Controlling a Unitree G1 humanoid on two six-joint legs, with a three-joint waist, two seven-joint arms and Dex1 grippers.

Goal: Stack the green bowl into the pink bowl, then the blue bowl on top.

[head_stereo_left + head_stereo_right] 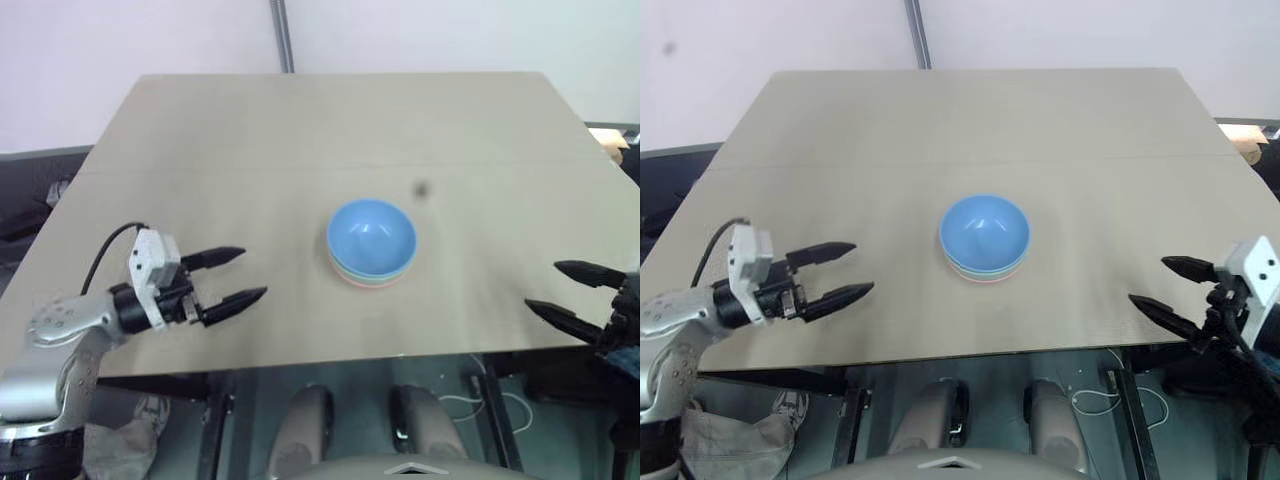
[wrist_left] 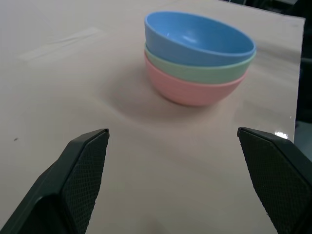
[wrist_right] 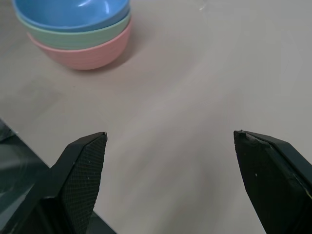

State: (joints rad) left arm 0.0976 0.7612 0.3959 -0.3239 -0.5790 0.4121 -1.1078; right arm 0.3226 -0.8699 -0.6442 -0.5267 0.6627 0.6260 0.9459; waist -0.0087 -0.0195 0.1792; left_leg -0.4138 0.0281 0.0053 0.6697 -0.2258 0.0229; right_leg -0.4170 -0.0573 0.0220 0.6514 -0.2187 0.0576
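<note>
Near the middle of the table (image 1: 200,130), I am seeing all three bowls sitting as one nested stack. I am looking at the pink bowl (image 2: 187,90) at the bottom, resting on the tabletop, with the green bowl (image 2: 195,70) seated inside it and showing as a band above the pink wall. I am finding the blue bowl (image 1: 371,236) on top, sitting upright in the green one, its hollow facing up and holding nothing.

I am keeping the left gripper (image 1: 232,276) over the near left part of the table, well apart from the stack and pointing toward it. Its two black fingers are standing wide apart, and I am seeing nothing between them. In the left wrist view the stack is lying ahead of the spread fingertips (image 2: 87,156), with bare tabletop between them and the pink bowl.

I am holding the right gripper (image 1: 1162,284) at the near right edge of the table, also well apart from the bowls and angled in toward them. Its fingers are spread wide too, gripping nothing. In the right wrist view the stack is showing ahead of that gripper, with open tabletop between the fingertips (image 3: 85,165) and the bowls.

I am also noticing a thin metal pole (image 1: 283,35) rising behind the far edge of the table.
</note>
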